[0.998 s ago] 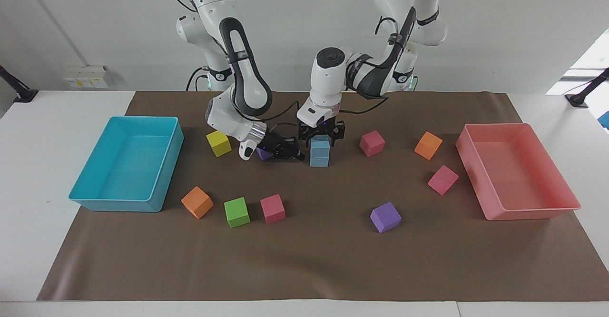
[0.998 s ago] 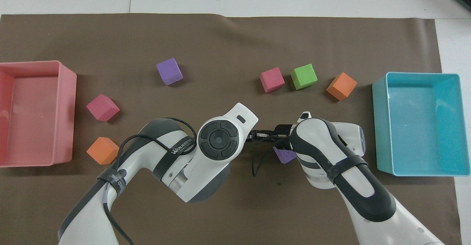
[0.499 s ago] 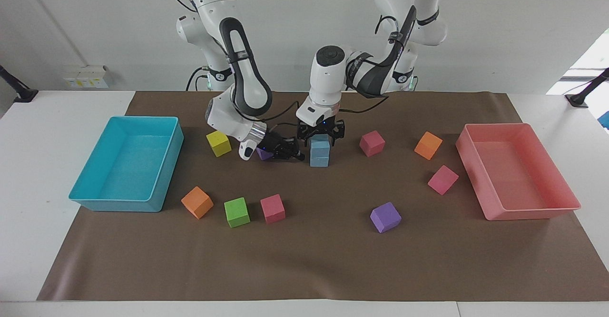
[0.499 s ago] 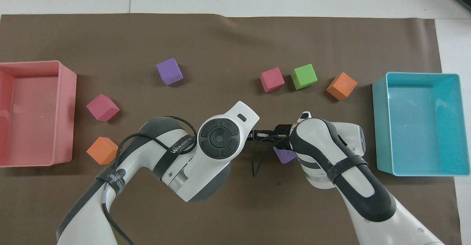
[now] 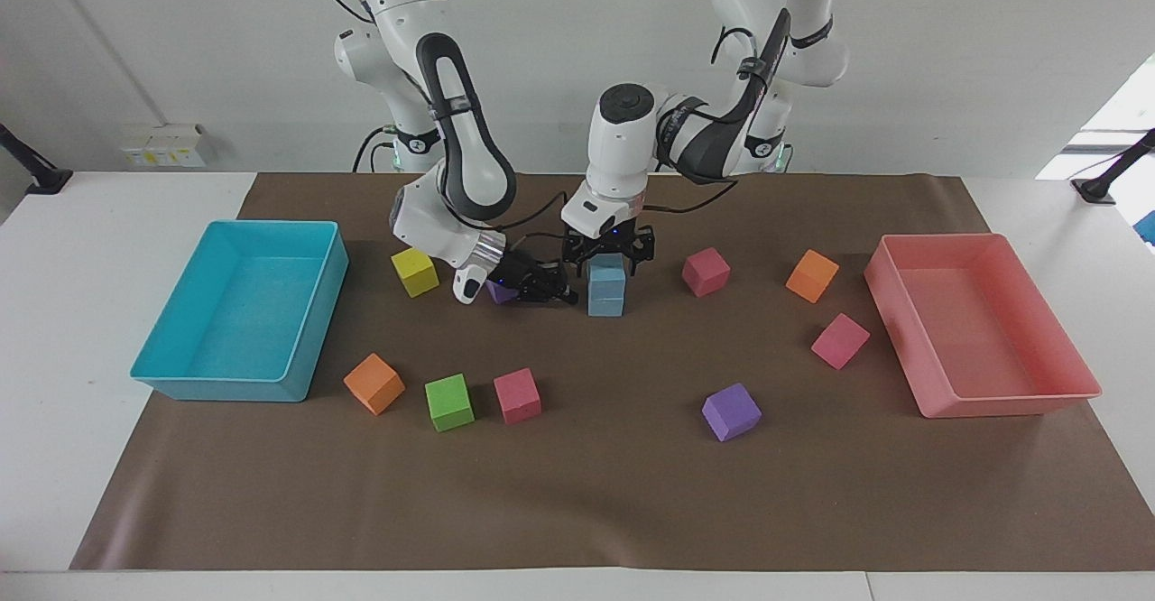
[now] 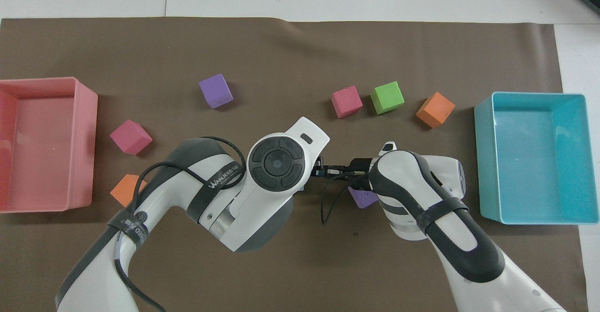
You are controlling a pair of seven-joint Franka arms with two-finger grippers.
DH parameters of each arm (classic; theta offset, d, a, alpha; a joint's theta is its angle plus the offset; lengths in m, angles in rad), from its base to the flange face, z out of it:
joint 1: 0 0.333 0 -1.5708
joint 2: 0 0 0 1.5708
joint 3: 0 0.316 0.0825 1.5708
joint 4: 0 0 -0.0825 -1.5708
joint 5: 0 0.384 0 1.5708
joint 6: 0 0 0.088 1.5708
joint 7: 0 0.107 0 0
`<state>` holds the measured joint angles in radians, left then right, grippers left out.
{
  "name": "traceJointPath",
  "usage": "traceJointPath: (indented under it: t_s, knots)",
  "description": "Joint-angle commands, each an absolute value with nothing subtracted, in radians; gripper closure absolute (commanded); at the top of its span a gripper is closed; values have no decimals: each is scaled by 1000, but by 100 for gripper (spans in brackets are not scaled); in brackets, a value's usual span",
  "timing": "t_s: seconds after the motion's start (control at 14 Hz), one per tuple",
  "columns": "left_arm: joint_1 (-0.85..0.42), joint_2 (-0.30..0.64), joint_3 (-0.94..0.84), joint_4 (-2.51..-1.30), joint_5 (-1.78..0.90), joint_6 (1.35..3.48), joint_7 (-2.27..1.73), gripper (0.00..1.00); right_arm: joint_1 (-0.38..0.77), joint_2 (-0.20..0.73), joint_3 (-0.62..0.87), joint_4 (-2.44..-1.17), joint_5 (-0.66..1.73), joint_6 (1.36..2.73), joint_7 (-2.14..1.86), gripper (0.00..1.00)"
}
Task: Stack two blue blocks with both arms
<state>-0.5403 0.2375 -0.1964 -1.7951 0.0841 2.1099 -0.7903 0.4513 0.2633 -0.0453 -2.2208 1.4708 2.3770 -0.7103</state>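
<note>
You have the two blue blocks [image 5: 606, 283] standing one on the other as a short tower on the brown mat [image 5: 595, 493], and every place below is told from that tower. The left gripper [image 5: 608, 256] is directly above it with its fingers spread to either side of the top cube; from the facing view they look just clear of its faces, though you may not be able to confirm that. The right gripper [image 5: 552, 291] lies low just beside the tower, toward the right arm's end of the table, fingertips together and holding nothing. A purple cube [image 6: 362, 196] sits under that gripper's wrist. The yellow cube [image 5: 414, 272] lies toward the turquoise tray [image 5: 311, 339] from the tower; the pink cube [image 5: 706, 271] lies toward the pink tray [image 5: 1002, 398].
</note>
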Motion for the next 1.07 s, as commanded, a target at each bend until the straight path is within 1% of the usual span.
traceJointPath:
  t_s: [0.0,0.14,0.29,0.36,0.43,0.5,0.57,0.64,0.86,0.93,1.0]
  knots:
    - [-500,215,-192,-1706,107,1990,-740,0,440,264,-38,-2217,1513,2367,-755,100]
    - [-451,183,-192,-1677,107,1927,-674,0,440,264,-38,-2215,1514,2368,-755,100]
    - [-404,146,-192,-1674,107,1881,-611,0,440,265,-38,-2214,1520,2368,-756,100]
    - [-385,134,-190,-1674,106,1862,-583,0,442,265,-38,-2214,1537,2373,-756,97]
    - [-365,126,-190,-1674,106,1849,-568,0,445,264,-38,-2214,1545,2382,-761,83]
    - [-351,118,-190,-1674,106,1841,-551,0,449,262,-38,-2214,1546,2420,-771,56]
    - [-339,111,-190,-1674,106,1832,-540,0,456,261,-38,-2212,1546,2460,-775,54]
    - [-328,104,-190,-1674,107,1819,-534,0,459,258,-38,-2214,1546,2476,-773,44]
    - [-308,83,-175,-1674,104,1789,-494,0,457,252,-38,-2214,1546,2479,-767,42]
    - [-289,71,-173,-1674,103,1775,-461,0,459,245,-40,-2214,1546,2496,-764,36]
    - [-258,57,-173,-1674,94,1757,-433,0,457,238,-40,-2214,1546,2528,-765,36]
